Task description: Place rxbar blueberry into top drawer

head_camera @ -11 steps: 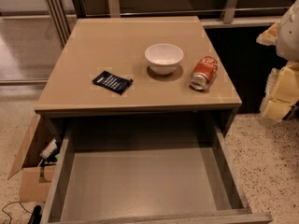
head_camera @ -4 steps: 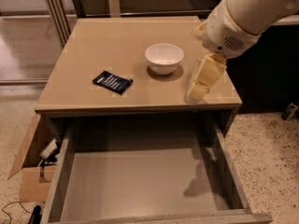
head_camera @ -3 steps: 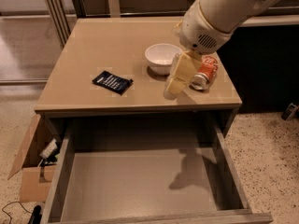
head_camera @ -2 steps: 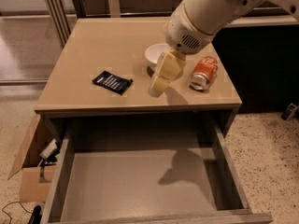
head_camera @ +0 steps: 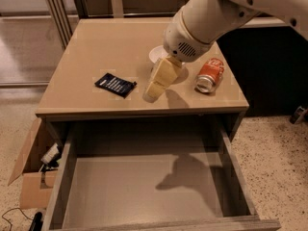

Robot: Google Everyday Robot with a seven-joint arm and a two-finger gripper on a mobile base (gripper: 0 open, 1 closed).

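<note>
The rxbar blueberry [head_camera: 115,84], a flat dark navy wrapper with white text, lies on the tan cabinet top [head_camera: 106,47] at its left front. The top drawer [head_camera: 144,191] is pulled out below, with a bare grey-beige bottom. My gripper [head_camera: 154,91] hangs from the white arm [head_camera: 211,18] coming in from the upper right. It is above the cabinet top, a short way right of the bar and not touching it.
A white bowl [head_camera: 158,53] sits behind the gripper, mostly hidden by the arm. An orange-red soda can [head_camera: 210,75] lies on its side at the right. A cardboard box [head_camera: 29,177] stands on the floor at the left of the drawer.
The arm has come in from the right and moved steadily left and forward across the cabinet top, toward the bar. The bar, bowl and can have not moved.
</note>
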